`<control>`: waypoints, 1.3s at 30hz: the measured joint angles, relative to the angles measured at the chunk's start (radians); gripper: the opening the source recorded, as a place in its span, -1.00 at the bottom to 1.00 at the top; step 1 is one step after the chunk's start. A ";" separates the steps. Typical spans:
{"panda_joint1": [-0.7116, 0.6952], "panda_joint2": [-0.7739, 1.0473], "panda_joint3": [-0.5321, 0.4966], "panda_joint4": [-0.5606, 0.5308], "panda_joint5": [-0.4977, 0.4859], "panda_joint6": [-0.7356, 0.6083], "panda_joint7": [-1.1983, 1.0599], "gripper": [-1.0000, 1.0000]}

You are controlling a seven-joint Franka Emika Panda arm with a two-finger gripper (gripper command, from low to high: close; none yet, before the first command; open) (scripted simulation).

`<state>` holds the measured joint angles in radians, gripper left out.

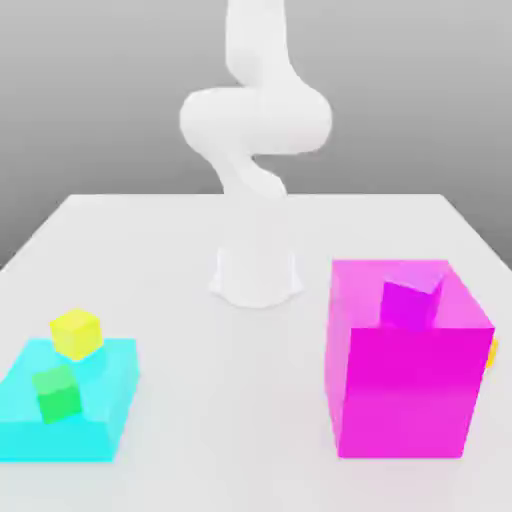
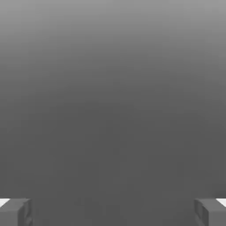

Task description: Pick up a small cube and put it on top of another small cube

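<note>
Your claw is released, its two fingertips standing wide apart at the edges of the hand view with nothing between them. Ahead of it there is only flat grey, so you have no cube in the claw's line of sight, and the claw sits well away from everything on the bench.

The orange cube is your first trouble. In the exterior view it is a mere sliver peeking out behind the big magenta block, low on the bench and apparently touching or just beside that block's far side; I cannot tell which. If you come down for it from the near side, a finger may strike the block's wall or land on its top, where a small magenta cube rests. One finger needs room between cube and block, and there may be none.

The yellow cube sits on the rear part of the cyan block, with a small green cube just beside it. These three small cubes look alike in size, so a wrong pick is likely if you go by shape alone. When placing, a wide-open finger could nudge the green one, and an off-centre drop on so small a top would probably tumble off onto the cyan block.
</note>
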<state>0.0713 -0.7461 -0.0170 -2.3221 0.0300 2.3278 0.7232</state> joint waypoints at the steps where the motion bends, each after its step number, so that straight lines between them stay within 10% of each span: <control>1: 0.030 0.023 -0.006 -0.010 0.014 0.012 -0.034 0.00; 25: 0.564 0.546 0.049 -0.218 0.239 0.269 -0.723 0.00; 39: 0.765 0.817 0.158 -0.349 0.020 0.447 -0.874 0.00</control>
<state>0.8363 0.0711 0.1407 -2.6715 0.0501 2.7749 -0.1509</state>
